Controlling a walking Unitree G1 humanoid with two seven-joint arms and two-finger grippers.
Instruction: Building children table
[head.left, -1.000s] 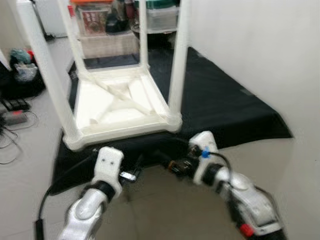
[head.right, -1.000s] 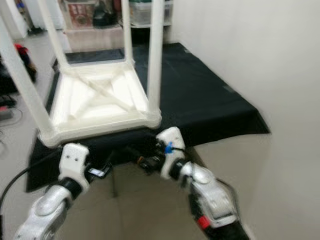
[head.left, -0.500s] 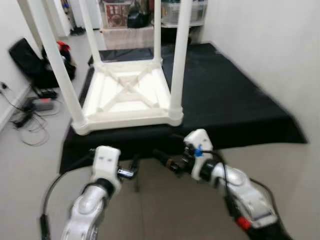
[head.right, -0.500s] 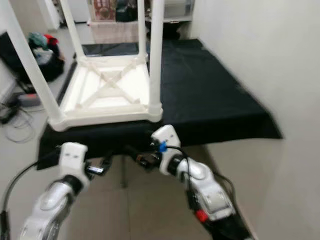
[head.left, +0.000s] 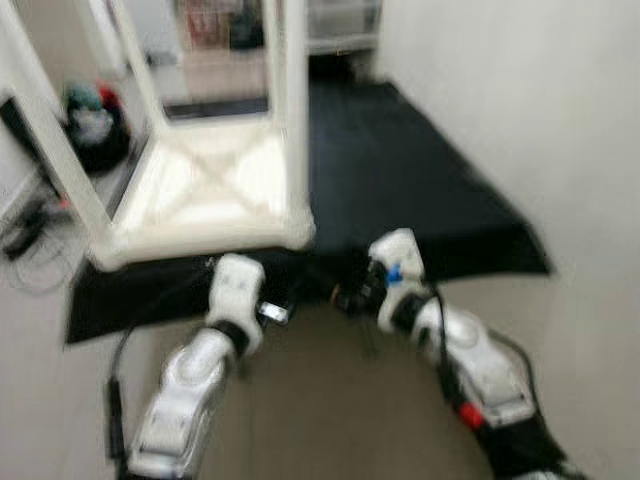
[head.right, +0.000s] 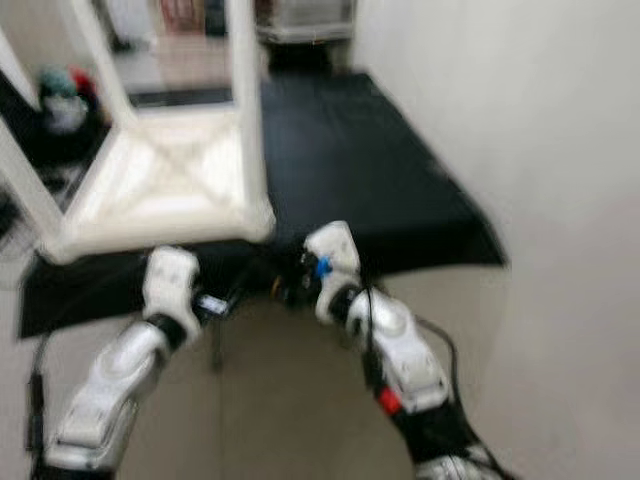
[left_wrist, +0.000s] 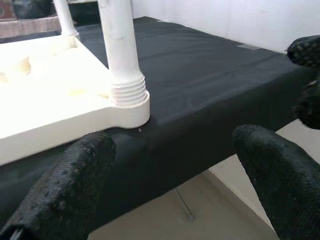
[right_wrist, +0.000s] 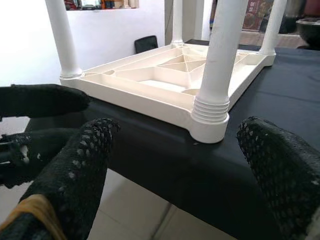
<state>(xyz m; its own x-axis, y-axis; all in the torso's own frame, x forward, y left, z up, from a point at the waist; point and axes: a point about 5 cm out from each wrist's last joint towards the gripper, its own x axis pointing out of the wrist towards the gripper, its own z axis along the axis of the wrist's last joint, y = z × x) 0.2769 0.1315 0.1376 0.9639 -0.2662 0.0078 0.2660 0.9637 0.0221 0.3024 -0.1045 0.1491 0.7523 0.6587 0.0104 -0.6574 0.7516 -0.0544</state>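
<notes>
A white plastic children table (head.left: 200, 195) lies upside down on a black-covered platform (head.left: 400, 170), its legs pointing up. The near right leg (head.left: 293, 110) is screwed into the corner closest to me. My left gripper (head.left: 280, 312) and right gripper (head.left: 345, 295) hang close together just below the platform's front edge, under that corner. In the left wrist view the left gripper (left_wrist: 177, 165) is open, facing the threaded leg base (left_wrist: 127, 92). The right gripper (right_wrist: 182, 155) is open too, facing the same leg base (right_wrist: 210, 115).
A white wall (head.left: 500, 100) runs along the right side of the platform. Bags and cables (head.left: 85, 120) lie on the floor at the left. Shelves with boxes (head.left: 330, 20) stand behind. Tiled floor (head.left: 310, 420) lies below the arms.
The whole picture has shifted and blurred, so the head camera has moved. Both grippers stay open and now sit nearer the platform's front edge, under the table's near corner.
</notes>
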